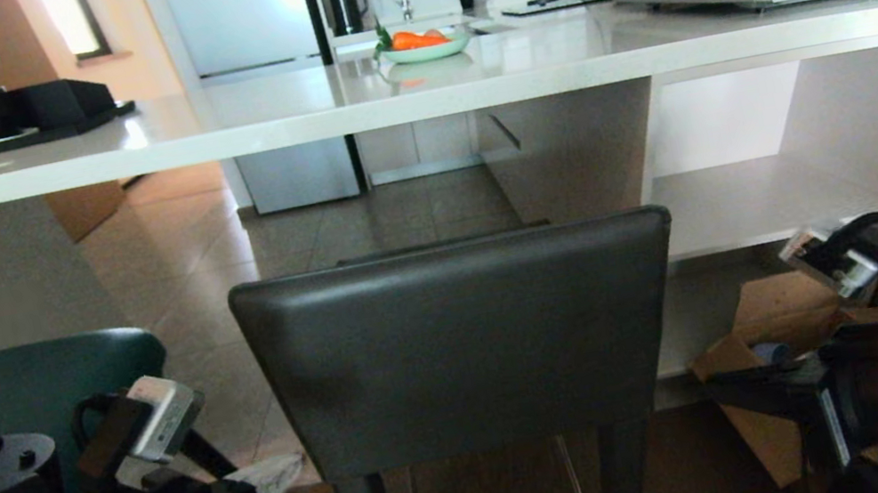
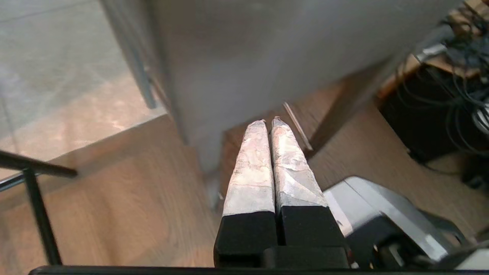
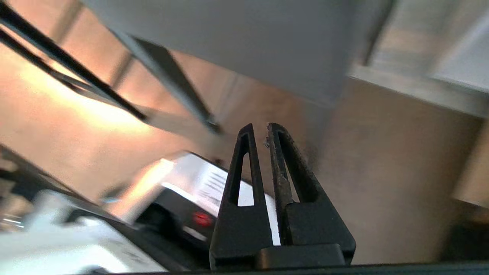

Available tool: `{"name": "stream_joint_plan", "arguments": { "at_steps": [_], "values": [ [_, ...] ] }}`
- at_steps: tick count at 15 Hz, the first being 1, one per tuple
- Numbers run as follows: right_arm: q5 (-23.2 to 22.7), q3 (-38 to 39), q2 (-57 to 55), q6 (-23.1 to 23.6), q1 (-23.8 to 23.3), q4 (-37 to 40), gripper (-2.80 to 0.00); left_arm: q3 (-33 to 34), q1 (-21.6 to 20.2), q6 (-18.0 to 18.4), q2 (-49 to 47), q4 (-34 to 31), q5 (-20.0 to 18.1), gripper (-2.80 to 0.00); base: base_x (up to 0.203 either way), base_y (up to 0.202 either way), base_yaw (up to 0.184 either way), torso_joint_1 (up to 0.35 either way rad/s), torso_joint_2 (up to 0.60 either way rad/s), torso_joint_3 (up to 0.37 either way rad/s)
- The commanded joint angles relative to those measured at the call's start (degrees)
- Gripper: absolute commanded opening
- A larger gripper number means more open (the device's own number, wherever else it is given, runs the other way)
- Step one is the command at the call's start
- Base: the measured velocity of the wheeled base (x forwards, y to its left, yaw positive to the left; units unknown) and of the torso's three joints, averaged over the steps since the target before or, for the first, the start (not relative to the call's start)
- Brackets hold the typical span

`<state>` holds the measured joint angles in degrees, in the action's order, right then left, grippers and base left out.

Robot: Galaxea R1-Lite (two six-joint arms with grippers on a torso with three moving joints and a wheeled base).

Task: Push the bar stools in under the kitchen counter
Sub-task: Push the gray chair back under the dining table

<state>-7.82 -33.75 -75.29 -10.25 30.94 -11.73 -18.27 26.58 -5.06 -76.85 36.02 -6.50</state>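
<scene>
Grey stool (image 1: 463,342) stood centre, near the counter (image 1: 342,105), looked heavy, stiff; push its backrest; both grippers, left (image 2: 269,123) and right (image 3: 259,130), pinched closed, empty.

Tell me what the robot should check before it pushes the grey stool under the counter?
1. Grey stool straight ahead, back facing the robot: ok.
2. Open space under the kitchen counter beyond the stool: ok, bare floor shows there.
3. Left hand shut and holding nothing: ok.
4. Right hand shut and holding nothing: ok.
5. Hands touching the stool's back: not ok, both arms sit low at the stool's sides.
6. Teal stool out of the way: cannot tell, it stands close on the left, its legs mostly hidden by the left arm.
</scene>
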Motion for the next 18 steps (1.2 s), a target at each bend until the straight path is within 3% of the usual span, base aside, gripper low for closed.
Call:
{"name": "stream_joint_plan", "arguments": {
  "at_steps": [1, 6, 9, 13, 18],
  "values": [
    [0.19, -3.18, -4.56, -1.65, 1.55, -0.05, -2.80, -0.28, 0.49, -0.07, -0.91, 0.26, 0.04, -2.80, 0.000, 0.000, 0.000, 0.000, 0.00, 0.000],
    [2.09, -5.62, -9.90, -2.37, 2.03, -0.57, -2.80, -0.24, 0.08, -0.14, -6.33, 0.45, 0.44, -2.80, 0.000, 0.000, 0.000, 0.000, 0.00, 0.000],
    [3.93, -8.24, -11.79, -3.98, 2.11, -0.75, -2.80, -0.35, -0.05, -0.65, -8.46, 3.76, 0.58, -2.80, 0.000, 0.000, 0.000, 0.000, 0.00, 0.000],
    [4.03, -8.61, -13.56, -4.07, 2.19, -2.41, -2.80, -0.20, -1.87, -0.48, -13.07, 10.11, 0.70, -2.80, 0.000, 0.000, 0.000, 0.000, 0.00, 0.000],
    [3.95, -8.43, -13.57, -4.07, 2.19, -2.42, -2.80, -0.63, -1.88, -0.48, -13.86, 10.30, 0.61, -2.80, 0.000, 0.000, 0.000, 0.000, 0.00, 0.000]
  ]
}}
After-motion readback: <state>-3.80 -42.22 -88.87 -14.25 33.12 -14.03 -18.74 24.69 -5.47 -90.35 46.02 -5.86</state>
